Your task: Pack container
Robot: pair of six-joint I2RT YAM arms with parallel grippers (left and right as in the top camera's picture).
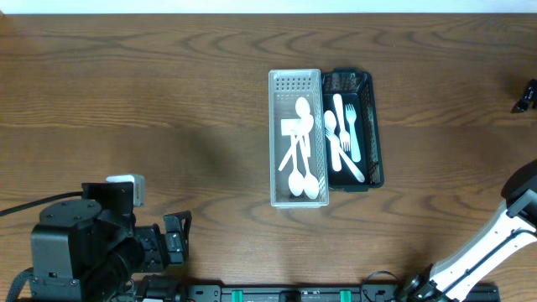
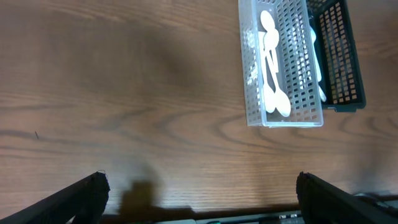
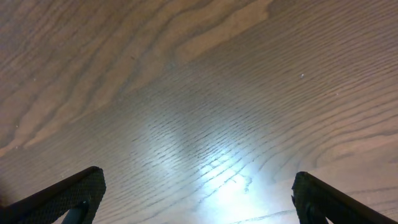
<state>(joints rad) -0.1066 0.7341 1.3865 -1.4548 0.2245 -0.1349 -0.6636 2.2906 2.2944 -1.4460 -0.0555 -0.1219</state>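
Note:
A white perforated basket (image 1: 273,143) stands at the table's middle and holds several white plastic spoons (image 1: 300,172). A dark mesh basket (image 1: 374,126) touches its right side and holds white forks (image 1: 349,126). Both baskets show in the left wrist view, white (image 2: 286,119) and dark (image 2: 345,68), at the upper right, with the spoons (image 2: 275,93) inside the white one. My left gripper (image 2: 199,199) is open and empty, high at the near left, well short of the baskets. My right gripper (image 3: 199,199) is open and empty over bare wood.
The left arm's body (image 1: 92,243) sits at the near left corner. The right arm's white link (image 1: 495,239) rises at the near right and leaves the frame. A small dark object (image 1: 526,95) is at the right edge. A black rail (image 1: 294,294) runs along the front edge.

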